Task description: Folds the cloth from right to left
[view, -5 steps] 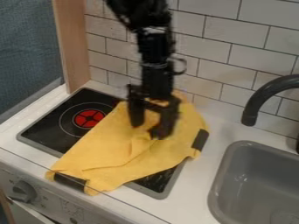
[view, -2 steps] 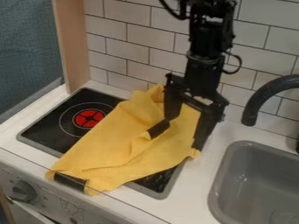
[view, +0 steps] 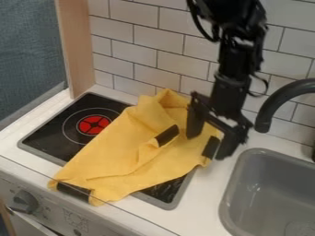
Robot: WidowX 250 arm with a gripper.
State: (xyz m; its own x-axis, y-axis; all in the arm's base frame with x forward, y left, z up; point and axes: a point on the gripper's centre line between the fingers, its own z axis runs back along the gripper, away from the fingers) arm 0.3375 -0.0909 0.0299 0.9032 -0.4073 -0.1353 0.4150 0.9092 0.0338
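While the black metal two-finger claw [view: 209, 146] hangs wide open, empty, the yellow fabric cloth [view: 126, 150] lies mostly left of it.

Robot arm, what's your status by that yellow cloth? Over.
Gripper open, at right edge of yellow cloth. Cloth rumpled, partly covering stovetop. Faucet close by, possible snag if arm swings right.

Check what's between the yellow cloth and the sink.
Camera view: a strip of white counter, plus the stove's near-right corner. The gripper hangs over the strip's far end.
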